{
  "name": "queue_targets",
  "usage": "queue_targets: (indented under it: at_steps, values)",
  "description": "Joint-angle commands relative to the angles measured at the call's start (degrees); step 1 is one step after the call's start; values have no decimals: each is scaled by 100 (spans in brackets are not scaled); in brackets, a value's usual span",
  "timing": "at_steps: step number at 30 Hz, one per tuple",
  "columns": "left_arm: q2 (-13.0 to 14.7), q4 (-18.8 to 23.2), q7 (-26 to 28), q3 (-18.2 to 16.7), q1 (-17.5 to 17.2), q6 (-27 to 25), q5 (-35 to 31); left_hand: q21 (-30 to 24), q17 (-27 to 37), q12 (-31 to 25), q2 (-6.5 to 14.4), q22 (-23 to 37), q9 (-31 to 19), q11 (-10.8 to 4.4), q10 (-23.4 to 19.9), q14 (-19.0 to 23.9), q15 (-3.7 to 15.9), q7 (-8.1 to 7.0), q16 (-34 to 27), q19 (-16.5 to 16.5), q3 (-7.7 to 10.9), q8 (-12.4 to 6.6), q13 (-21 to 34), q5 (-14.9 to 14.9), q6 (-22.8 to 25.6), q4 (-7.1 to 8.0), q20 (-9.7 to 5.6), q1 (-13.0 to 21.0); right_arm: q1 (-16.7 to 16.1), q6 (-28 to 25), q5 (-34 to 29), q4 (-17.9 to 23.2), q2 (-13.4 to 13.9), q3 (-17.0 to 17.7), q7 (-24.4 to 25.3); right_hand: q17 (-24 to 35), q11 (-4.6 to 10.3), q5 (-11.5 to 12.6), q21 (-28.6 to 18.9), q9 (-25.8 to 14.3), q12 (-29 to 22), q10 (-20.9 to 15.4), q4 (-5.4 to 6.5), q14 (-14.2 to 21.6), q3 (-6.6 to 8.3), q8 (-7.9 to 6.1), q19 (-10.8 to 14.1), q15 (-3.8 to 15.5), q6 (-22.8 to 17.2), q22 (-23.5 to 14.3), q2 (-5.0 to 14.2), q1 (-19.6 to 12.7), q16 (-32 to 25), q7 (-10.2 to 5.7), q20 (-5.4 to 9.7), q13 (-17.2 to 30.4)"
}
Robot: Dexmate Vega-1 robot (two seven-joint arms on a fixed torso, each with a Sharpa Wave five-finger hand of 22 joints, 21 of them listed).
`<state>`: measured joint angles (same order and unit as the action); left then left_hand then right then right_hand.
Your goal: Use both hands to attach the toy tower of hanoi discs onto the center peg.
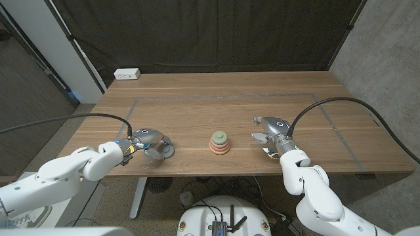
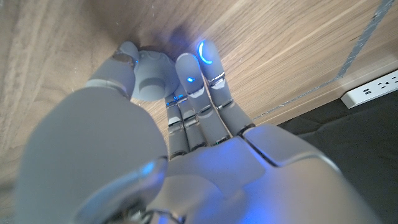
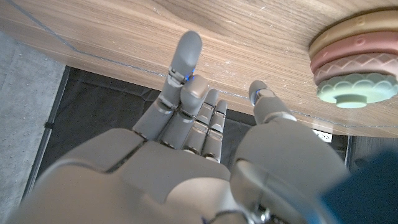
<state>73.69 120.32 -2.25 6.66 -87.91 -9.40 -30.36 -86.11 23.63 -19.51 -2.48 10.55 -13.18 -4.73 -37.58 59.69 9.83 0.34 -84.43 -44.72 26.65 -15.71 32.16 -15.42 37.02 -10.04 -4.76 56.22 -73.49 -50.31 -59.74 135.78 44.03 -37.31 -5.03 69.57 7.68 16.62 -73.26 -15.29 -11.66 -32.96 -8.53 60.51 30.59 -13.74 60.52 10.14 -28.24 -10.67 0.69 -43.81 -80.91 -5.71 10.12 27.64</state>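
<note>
A stack of discs (image 1: 220, 143), tan at the bottom, pink above and pale green on top, stands on the peg at the middle of the wooden table (image 1: 230, 111). In the right wrist view the stack (image 3: 353, 59) is beside my thumb, apart from it. A grey-blue disc (image 1: 168, 151) lies on the table left of the stack. My left hand (image 1: 149, 140) is over it. In the left wrist view the grey-blue disc (image 2: 151, 76) sits between my thumb and fingers (image 2: 194, 70), which touch it. My right hand (image 1: 269, 130) is right of the stack, fingers spread, holding nothing.
A white power strip (image 1: 127, 74) lies at the table's far left corner, also in the left wrist view (image 2: 371, 90). Grey tape lines (image 1: 230, 98) mark a rectangle on the table. A dark curtain hangs behind the far edge.
</note>
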Motion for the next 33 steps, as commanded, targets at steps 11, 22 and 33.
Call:
queue_targets:
  at_steps: [11, 22, 33]
  values:
    - [169, 208, 182, -597, -302, -203, 352, -64, -41, -50, 35, 20, -41, -372, -477, 77, 276, -2, 16, -59, 10, -58, 136, -42, 150, 13, -711, 78, 6, -125, 7, 90, 69, -76, 84, 23, -41, 39, 37, -20, -28, -28, 16, 1, 9, -3, -31, 225, -38, 0, -1, 92, 18, 11, 245, 4]
    - [-83, 226, 93, -965, -395, 79, 351, -72, -44, -48, 24, 18, -57, -374, -526, 114, 276, 1, 17, -61, -1, -49, 211, -49, 198, 33, -705, 76, 25, -136, -55, 120, 68, -104, 88, 32, -44, 39, 31, -21, -32, -40, 14, 8, 17, 1, -20, 225, -39, -9, 15, 117, 12, 17, 247, 3]
    - [-631, 487, -407, -1817, -717, 380, 221, -81, -46, -49, 32, 17, -69, -366, -580, 144, 276, -3, 20, -75, -4, -52, 265, -54, 260, 42, -706, 69, 19, -122, -83, 115, 38, -118, 81, 35, -47, 40, 37, -22, -29, -36, 9, 8, 25, 4, -25, 226, -39, -6, 26, 134, 11, 9, 247, 3]
